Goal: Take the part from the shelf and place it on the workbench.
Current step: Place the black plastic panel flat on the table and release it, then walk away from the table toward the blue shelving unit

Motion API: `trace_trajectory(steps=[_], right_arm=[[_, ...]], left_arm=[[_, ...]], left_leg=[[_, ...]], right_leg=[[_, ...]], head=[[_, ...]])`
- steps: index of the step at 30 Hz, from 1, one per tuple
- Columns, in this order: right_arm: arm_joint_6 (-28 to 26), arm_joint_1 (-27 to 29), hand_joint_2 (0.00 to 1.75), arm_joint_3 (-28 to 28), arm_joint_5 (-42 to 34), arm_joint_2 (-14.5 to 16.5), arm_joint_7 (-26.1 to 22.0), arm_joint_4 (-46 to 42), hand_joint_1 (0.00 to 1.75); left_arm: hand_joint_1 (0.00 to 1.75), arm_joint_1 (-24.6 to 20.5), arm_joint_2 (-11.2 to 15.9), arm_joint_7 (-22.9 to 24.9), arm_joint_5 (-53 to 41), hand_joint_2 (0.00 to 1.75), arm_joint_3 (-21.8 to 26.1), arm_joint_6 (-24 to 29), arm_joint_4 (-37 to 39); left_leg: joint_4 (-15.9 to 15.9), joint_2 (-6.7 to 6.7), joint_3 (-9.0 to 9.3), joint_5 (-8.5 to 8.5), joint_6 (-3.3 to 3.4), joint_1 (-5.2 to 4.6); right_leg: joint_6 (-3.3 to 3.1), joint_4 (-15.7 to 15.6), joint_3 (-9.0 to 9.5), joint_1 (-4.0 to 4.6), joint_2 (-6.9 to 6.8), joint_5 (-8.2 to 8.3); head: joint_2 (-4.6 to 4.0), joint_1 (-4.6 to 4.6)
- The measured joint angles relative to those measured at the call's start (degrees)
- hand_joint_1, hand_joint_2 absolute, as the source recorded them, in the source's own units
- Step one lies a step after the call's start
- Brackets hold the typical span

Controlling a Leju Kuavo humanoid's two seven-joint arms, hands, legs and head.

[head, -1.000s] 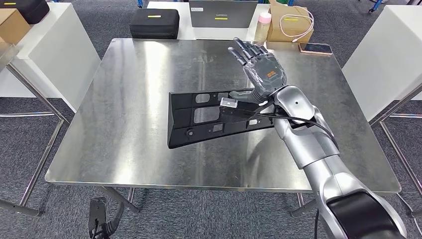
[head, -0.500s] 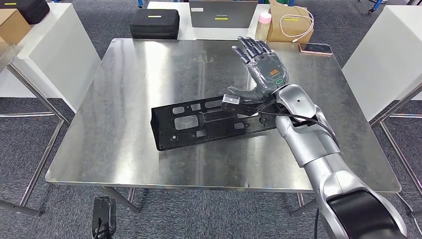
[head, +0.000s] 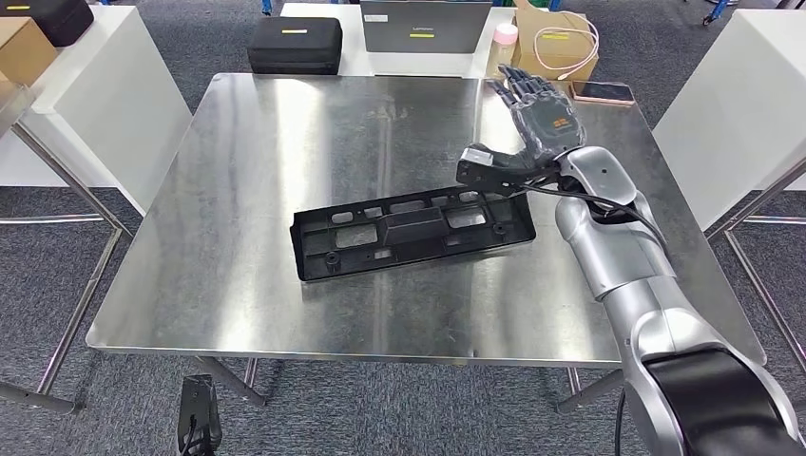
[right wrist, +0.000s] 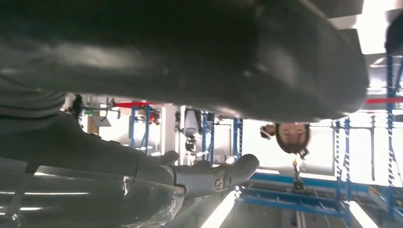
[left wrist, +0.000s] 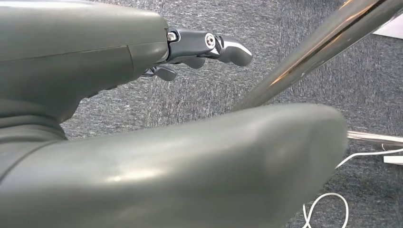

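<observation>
Steel workbench (head: 238,190) bears black part (head: 411,231); right hand (head: 537,119) open above.

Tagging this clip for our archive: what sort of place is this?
Probably a workshop or robot test lab: a steel workbench, blue industrial racking behind, and a laptop and black equipment case on side tables.

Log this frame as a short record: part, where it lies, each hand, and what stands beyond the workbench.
part: long black plastic part, lying flat
location: on the steel workbench, near the middle, tilted a little to the table's edges
right hand: open, fingers spread, raised above the part's right end, holding nothing
left hand: hangs over grey carpet beside a metal table leg, holding nothing visible
beyond the workbench: black case, laptop, cardboard box with a pink cable
task state: part set down
</observation>
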Motion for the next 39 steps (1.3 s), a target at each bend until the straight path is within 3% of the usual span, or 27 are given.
trace_trajectory(steps=[13,19,21,23,25,26,27,28,30,31,33,35,36,39], right_arm=[[0.28,-1.62,0.0,-0.85,0.27,-0.19,0.0,3.09,0.0],[0.26,-2.08,0.0,-0.86,0.41,-0.02,0.0,3.57,0.0],[0.25,-2.45,0.0,-0.87,0.4,-0.04,0.0,3.64,0.0],[0.26,-2.51,0.0,-0.87,0.41,-0.09,0.0,3.83,0.0],[0.25,-2.23,0.0,-0.86,0.45,-0.1,0.0,4.08,0.0],[0.23,-2.13,0.0,-0.85,0.51,-0.1,0.0,4.18,0.0],[0.18,-2.14,0.0,-0.85,0.6,-0.09,0.01,4.24,0.0],[0.11,-2.21,0.0,-0.85,0.69,-0.09,0.03,4.27,0.0],[-0.09,-2.33,0.0,-0.84,0.9,-0.06,0.13,4.31,0.0],[-0.18,-2.28,0.0,-0.84,0.98,-0.05,0.17,4.36,0.0],[-0.27,-2.09,0.0,-0.83,1.11,-0.02,0.2,4.47,0.0],[-0.3,-2.06,0.0,-0.83,1.14,0.01,0.2,4.52,0.0],[-0.31,-2.09,0.0,-0.83,1.14,0.04,0.2,4.52,0.0],[-0.33,-2.03,0.0,-0.83,1.14,0.16,0.18,4.62,0.0]], left_arm=[[0.0,0.11,0.05,-0.42,1.22,0.0,-0.03,-0.26,0.2],[0.0,0.1,0.15,-0.81,1.27,0.0,-0.03,-0.16,0.2],[0.0,0.06,0.16,-0.85,1.28,0.0,-0.04,-0.16,0.2],[0.0,0.07,0.16,-0.88,1.29,0.0,-0.04,-0.15,0.2],[0.0,0.15,0.15,-0.91,1.29,0.0,-0.04,-0.16,0.21],[0.0,0.17,0.15,-0.93,1.29,0.0,-0.04,-0.16,0.22],[0.0,0.17,0.15,-0.96,1.29,0.0,-0.04,-0.16,0.22],[0.0,0.16,0.16,-1.01,1.29,0.0,-0.05,-0.16,0.22],[0.0,0.15,0.17,-1.1,1.29,0.0,-0.05,-0.09,0.22],[0.0,0.15,0.17,-1.13,1.29,0.0,-0.05,-0.05,0.22],[0.0,0.21,0.18,-1.16,1.29,0.0,-0.06,0.01,0.23],[0.0,0.24,0.22,-1.18,1.29,0.0,-0.06,0.03,0.24],[0.0,0.22,0.25,-1.2,1.29,0.0,-0.06,0.04,0.24],[0.0,0.21,0.29,-1.24,1.29,0.0,-0.07,0.07,0.24]], left_leg=[[0.32,-0.04,-0.11,-0.21,0.29,-0.1],[-0.04,0.11,0.14,0.04,1.09,-0.02],[-0.62,0.33,0.56,0.41,1.59,0.35],[-0.65,0.44,0.64,0.49,1.74,0.46],[-0.57,0.47,0.63,0.5,1.7,0.46],[-0.5,0.46,0.64,0.47,1.65,0.48],[-0.38,0.44,0.65,0.39,1.53,0.52],[-0.13,0.4,0.62,0.21,1.28,0.55],[0.57,0.28,0.33,-0.25,0.57,0.39],[0.87,0.23,0.14,-0.39,0.27,0.3],[1.17,0.16,-0.14,-0.41,-0.08,0.31],[2.41,0.28,-0.64,-1.73,-0.67,0.52],[4.39,0.41,-1.39,-3.36,-1.07,0.64],[15.34,0.68,-5.72,-9.7,-2.01,1.16]], right_leg=[[0.05,-0.04,-0.04,-0.29,0.0,0.02],[0.51,0.23,-0.21,-0.2,0.02,-0.16],[0.38,4.13,-2.12,-0.07,-0.01,-2.1],[0.04,12.4,-6.15,-0.28,-0.05,-5.42],[0.4,17.99,-8.94,-0.56,-0.06,-7.1],[0.89,17.41,-8.66,-0.74,-0.09,-6.55],[1.48,14.4,-7.2,-0.95,-0.15,-5.17],[2.04,9.87,-4.97,-1.2,-0.28,-3.38],[2.37,2.88,-1.31,-1.37,-0.32,-0.91],[2.22,1.48,-0.57,-1.39,-0.3,-0.45],[1.8,1.54,-0.64,-1.47,-0.19,-0.32],[1.3,1.57,-0.75,-1.84,-0.23,-0.08],[0.98,1.5,-0.83,-2.04,-0.26,0.06],[0.09,1.49,-1.54,-1.96,-0.37,0.59]], head=[[-0.01,-0.02],[0.01,-0.01],[0.0,0.17],[0.0,0.39],[0.0,0.47],[0.0,0.51],[-0.01,0.5],[0.0,0.52],[0.0,0.49],[0.0,0.45],[0.0,0.37],[0.0,0.31],[0.0,0.22],[0.0,0.04]])
